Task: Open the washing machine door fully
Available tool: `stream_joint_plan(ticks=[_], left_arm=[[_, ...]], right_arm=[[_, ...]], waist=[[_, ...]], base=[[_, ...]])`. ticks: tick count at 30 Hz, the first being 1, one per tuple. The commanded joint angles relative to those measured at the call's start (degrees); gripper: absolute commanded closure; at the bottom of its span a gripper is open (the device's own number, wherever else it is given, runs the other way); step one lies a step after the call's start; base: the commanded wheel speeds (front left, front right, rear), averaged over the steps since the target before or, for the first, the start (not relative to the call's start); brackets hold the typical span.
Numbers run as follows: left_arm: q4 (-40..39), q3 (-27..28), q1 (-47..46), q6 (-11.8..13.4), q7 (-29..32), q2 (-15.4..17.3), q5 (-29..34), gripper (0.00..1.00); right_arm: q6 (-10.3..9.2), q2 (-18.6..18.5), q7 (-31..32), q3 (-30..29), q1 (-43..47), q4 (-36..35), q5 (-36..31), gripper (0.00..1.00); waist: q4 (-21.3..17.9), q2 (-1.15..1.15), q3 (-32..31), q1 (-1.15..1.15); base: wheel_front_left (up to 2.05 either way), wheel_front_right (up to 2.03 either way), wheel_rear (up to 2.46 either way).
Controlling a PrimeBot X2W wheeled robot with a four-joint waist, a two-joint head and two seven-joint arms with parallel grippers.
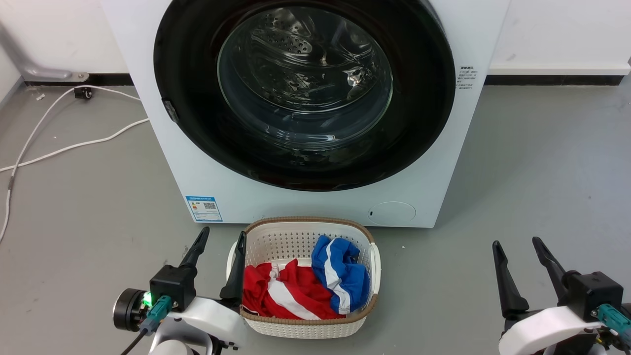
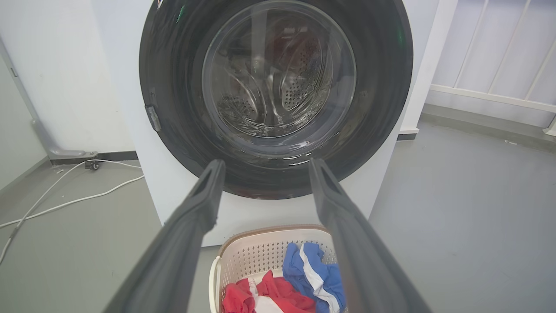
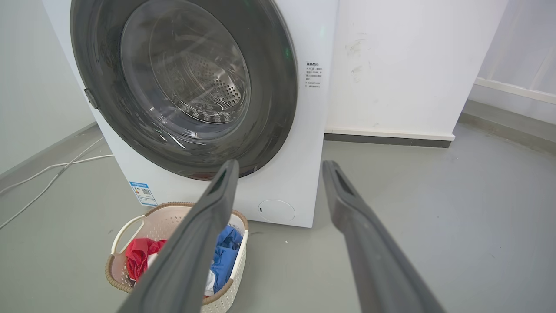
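The head view's top edge is cutting off the washing machine door (image 1: 419,123). Print on the blue label (image 1: 203,208) is showing too small to read. The left tool (image 1: 223,231) is hiding part of the laundry basket (image 1: 305,220) rim.

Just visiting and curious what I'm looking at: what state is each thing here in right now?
washing machine door: shut, flush against the washing machine.
laundry basket: on the floor, holding red and blue clothes.
left gripper: open, empty.
right gripper: open, empty.
white cable: lying loose on the floor.
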Motion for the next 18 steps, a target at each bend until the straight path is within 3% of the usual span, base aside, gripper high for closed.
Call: stream_joint_plan(ticks=[1,18], left_arm=[[0.3,0.4,-0.5,-0.2,-0.4,-0.1,0.2,0.0],[1.3,1.7,-0.6,-0.9,-0.4,-0.8,-0.8,0.0]], right_arm=[[-0.01,0.2,-0.5,0.0,0.2,0.4,0.0,0.0],[-0.01,0.2,-1.5,-0.3,-1.0,2.3,2.0,0.0]], waist=[[0.0,0.0,0.0,0.0],[0.0,0.0,0.3,0.0]], base=[[0.0,0.0,0.0],[0.0,0.0,0.0]])
